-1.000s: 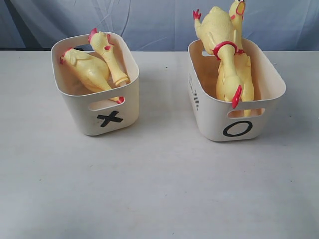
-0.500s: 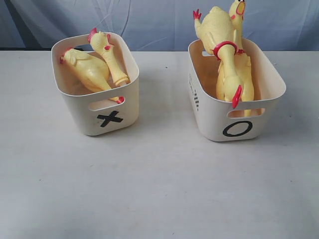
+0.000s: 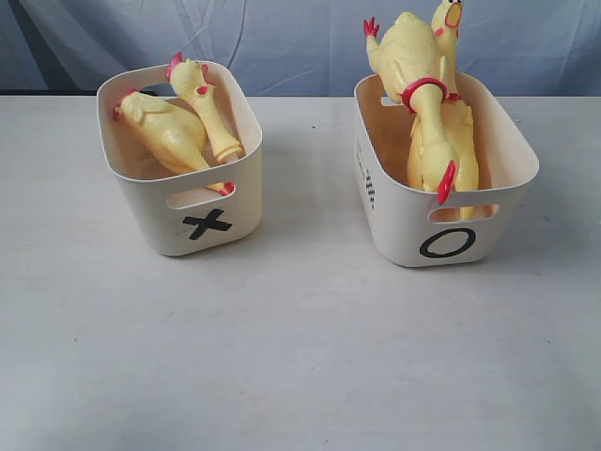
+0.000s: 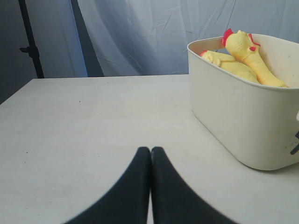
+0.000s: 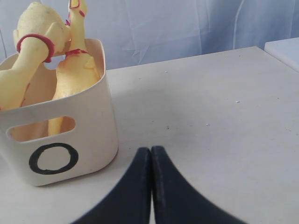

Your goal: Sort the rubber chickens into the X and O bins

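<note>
The X bin [image 3: 214, 193] stands at the table's left back and holds two rubber chickens [image 3: 164, 132] [image 3: 208, 108] lying side by side. At the right back, the O bin [image 3: 399, 221] holds two more: a larger one [image 3: 406, 52] tipped head-down over the front rim and another [image 3: 455, 141] upright behind it. Neither gripper shows in the exterior view. My left gripper [image 4: 150, 149] is shut and empty over bare table, beside the X bin [image 4: 233, 121]. My right gripper [image 5: 151, 148] is also shut and empty, next to the O bin [image 5: 88, 135].
A pale table [image 3: 300, 338] stretches in front of both bins. Blue-grey curtain hangs behind. A dark stand [image 4: 30, 42] rises past the table's edge in the left wrist view. A white object's corner [image 5: 285, 49] sits at the table's far side in the right wrist view.
</note>
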